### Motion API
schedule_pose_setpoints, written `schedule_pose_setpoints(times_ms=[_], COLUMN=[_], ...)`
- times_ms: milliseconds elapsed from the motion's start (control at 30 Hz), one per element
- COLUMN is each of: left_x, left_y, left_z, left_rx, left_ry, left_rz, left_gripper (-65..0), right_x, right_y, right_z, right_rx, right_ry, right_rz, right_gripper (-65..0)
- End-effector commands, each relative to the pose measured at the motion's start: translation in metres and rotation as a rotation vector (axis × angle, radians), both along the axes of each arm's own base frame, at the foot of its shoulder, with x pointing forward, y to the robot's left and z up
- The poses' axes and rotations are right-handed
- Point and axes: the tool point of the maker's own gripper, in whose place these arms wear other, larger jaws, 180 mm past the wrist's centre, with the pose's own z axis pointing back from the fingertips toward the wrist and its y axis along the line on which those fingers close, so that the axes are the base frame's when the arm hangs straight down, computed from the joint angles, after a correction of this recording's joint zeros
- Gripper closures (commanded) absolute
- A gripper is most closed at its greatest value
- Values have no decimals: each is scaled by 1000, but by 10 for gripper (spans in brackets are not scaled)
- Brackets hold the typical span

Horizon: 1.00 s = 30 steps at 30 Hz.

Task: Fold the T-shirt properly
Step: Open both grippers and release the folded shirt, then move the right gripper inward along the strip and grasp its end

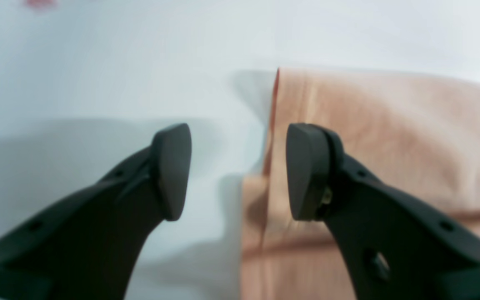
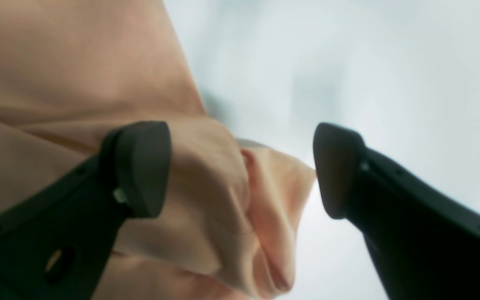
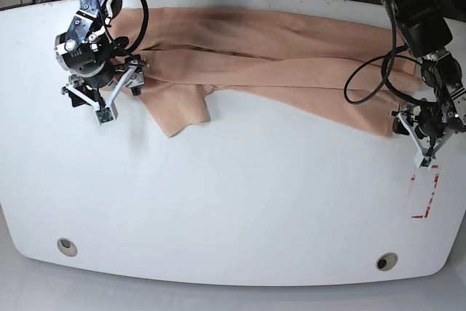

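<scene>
T-shirt (image 2: 206, 187) edges between both parted jaws

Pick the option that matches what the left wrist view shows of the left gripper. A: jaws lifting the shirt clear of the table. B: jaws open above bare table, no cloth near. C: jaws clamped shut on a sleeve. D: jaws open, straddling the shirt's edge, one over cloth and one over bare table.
D: the left gripper has its jaws apart, with the edge of the T-shirt lying flat on the white table between them.
</scene>
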Motion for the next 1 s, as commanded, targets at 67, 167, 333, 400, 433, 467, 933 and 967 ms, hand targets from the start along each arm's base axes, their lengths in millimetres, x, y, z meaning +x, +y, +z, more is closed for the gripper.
schedule_pose_setpoints(times_ms=[67,167,333,400,433,467,933,967], left_x=[18,17,18,17,16,16,19,19], left_y=[0,-4,-15,-18,-20,-21,-27,-26], left_z=[0,-7,-12,-14,-16,-16,-17,-16], left_rx=[-67,-82,-66,-62,-60,-59,-43,-42], left_ry=[-61,-47,-22,-15,-9,-7,-12,-14], left_rz=[18,14,-35,-49,-55,-59,-97,-95], left_gripper=[-344,-344,-344,-344,-344,-344,-24,-21], right_x=[11,11,11,11,11,11,20,22], right_y=[-4,-3,-3,-3,-3,-3,-5,-4], right_z=[13,14,14,14,14,14,20,21], right_rx=[-5,-3,-1,-1,-1,-1,-3,-2], right_ry=[-58,-60,-61,-61,-61,-61,-83,-90], right_rz=[-5,-4,-3,-5,-5,-5,-8,-7], right_gripper=[-510,-510,-510,-510,-510,-510,-498,-474])
